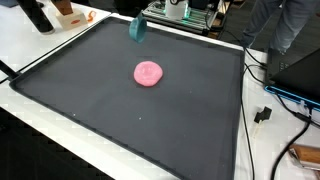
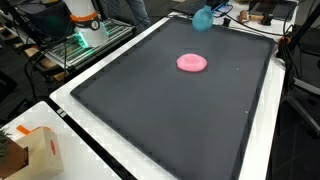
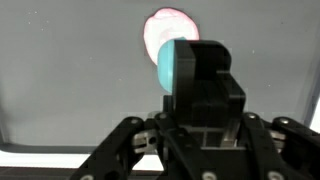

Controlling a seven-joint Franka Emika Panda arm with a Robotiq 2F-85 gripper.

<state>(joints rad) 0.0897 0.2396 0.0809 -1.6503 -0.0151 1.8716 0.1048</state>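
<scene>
In the wrist view the black fingers [image 3: 205,85] rise from the bottom edge as one dark block, with the linkage arms splayed to either side below. A teal object [image 3: 175,65] shows right against the left face of that block, touching it as far as the picture tells. The fingers are pinching the teal object. Just beyond it, near the top of this view, lies a pink disc [image 3: 168,30], flat on the black mat [image 3: 60,80].

In both exterior views the teal object [image 1: 137,30] [image 2: 203,18] appears at the far edge of the mat [image 1: 70,100] [image 2: 150,120], blurred (it hangs above the mat). The pink disc [image 1: 148,73] [image 2: 192,63] sits near the mat's middle, well apart from the teal object. The mat covers most of the white surface [image 1: 40,125] [image 2: 70,135]. In an exterior view a cardboard box [image 2: 32,152] stands on the surface beside the mat's near corner.
</scene>
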